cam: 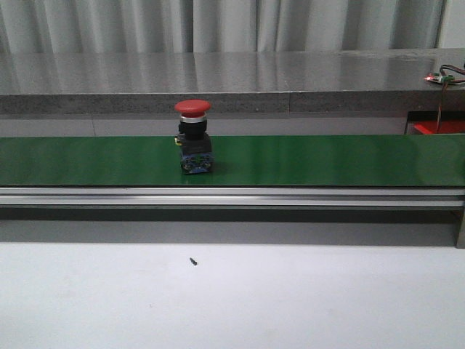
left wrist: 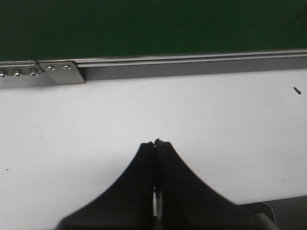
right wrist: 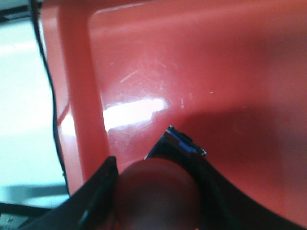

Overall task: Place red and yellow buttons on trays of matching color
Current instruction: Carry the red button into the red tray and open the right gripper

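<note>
In the front view a red button (cam: 193, 137) stands upright on the green belt (cam: 327, 160), left of centre, its mushroom cap on top and a blue base touching the belt. A grey ledge (cam: 232, 80) runs behind the belt, and the edge of a red tray (cam: 438, 128) shows at the far right. A small dark speck (cam: 193, 261) lies on the white surface (cam: 232, 305) near the camera. In the left wrist view the left hand (left wrist: 157, 143) hangs over the white surface with its fingers pressed together and nothing between them; the belt's metal rail (left wrist: 182, 60) and the same speck (left wrist: 297, 89) are beyond. In the right wrist view the right hand (right wrist: 156, 184) pinches a second red button (right wrist: 157, 191) by its cap, over the floor of the red tray (right wrist: 216, 72), close to the tray's wall.
</note>
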You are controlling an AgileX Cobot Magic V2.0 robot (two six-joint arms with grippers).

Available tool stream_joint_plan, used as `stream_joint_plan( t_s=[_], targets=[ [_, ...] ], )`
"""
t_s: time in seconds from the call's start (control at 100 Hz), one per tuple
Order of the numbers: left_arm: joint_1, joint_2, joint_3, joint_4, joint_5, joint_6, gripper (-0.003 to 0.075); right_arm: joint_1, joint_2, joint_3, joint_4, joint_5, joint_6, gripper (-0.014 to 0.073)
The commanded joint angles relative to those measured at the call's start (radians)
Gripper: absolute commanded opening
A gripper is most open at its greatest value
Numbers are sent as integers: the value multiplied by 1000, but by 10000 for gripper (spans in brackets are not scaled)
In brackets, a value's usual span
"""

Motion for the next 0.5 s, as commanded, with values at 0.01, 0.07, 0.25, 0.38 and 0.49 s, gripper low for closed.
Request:
stream_joint_plan(
  t_s=[0.01, 0.07, 0.25, 0.38, 0.49],
  targets=[
    [-9, -17, -26, -23, -45, 2, -20, 1, -26, -54, 23, -6, -20, 217],
    [-9, -17, -26, -23, -45, 2, -20, 3, -14, -61, 22, -2, -23, 219],
    [-9, -17, -26, -23, -45, 2, -20, 2, -16, -88, 19, 18, -25, 479],
    [-9, -17, -26, -23, -45, 2, -20, 2, -35, -123, 12, 54, -25, 621],
    [-9, -17, -26, -23, -45, 2, -20, 2, -69, -127, 11, 75, -25, 612]
  ],
)
